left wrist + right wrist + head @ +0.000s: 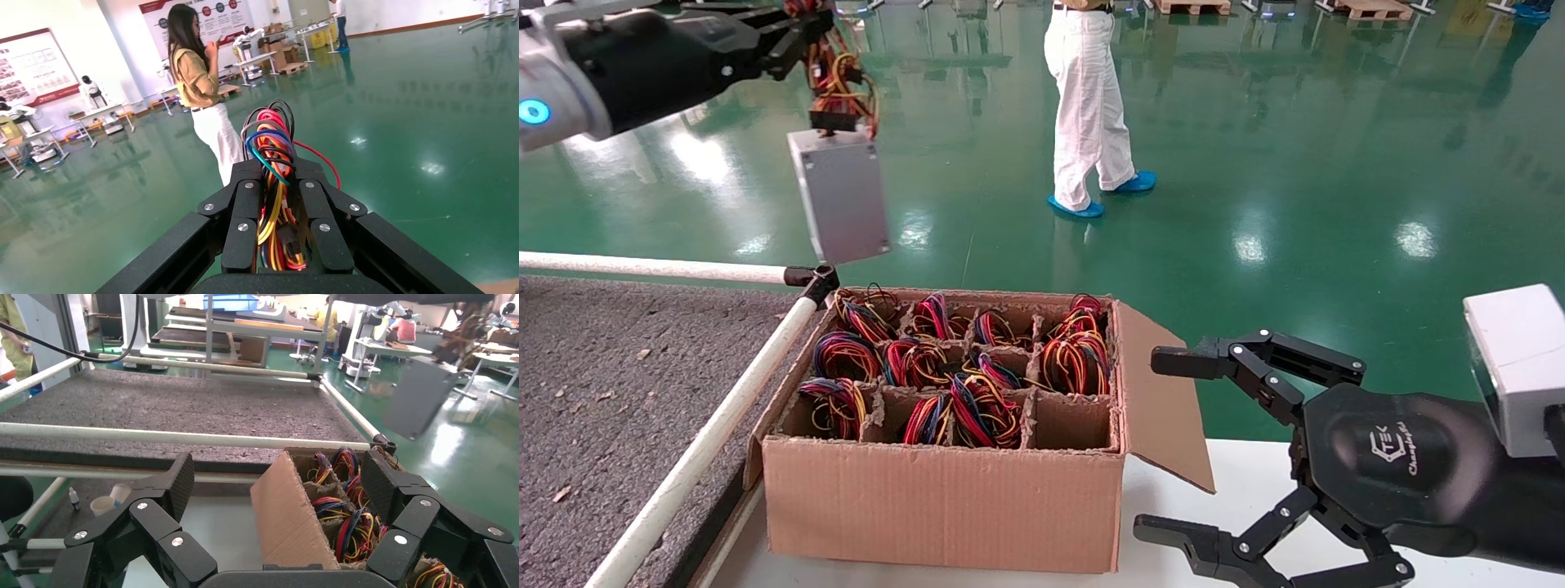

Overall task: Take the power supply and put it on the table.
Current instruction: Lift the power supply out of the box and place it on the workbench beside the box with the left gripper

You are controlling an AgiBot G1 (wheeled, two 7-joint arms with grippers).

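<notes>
The power supply (839, 196) is a grey metal box hanging in the air above the far left corner of the carton, beyond the table's corner. My left gripper (813, 33) is shut on its looped red, yellow and black wires (272, 138), which stick out between the fingers (245, 208). In the right wrist view the grey box (422, 398) hangs tilted beyond the carton. The table (601, 367) is the dark grey rough surface at left, edged by a white pipe rail (723, 416). Over the white tabletop at lower right, my right gripper (1152, 443) stands open and empty.
A brown cardboard carton (944, 498) with several compartments of wire bundles stands on the white tabletop (1214, 506), its right flap open toward the right gripper. A person in white trousers (1087, 106) stands on the green floor behind. Small white containers (104, 502) stand below the table.
</notes>
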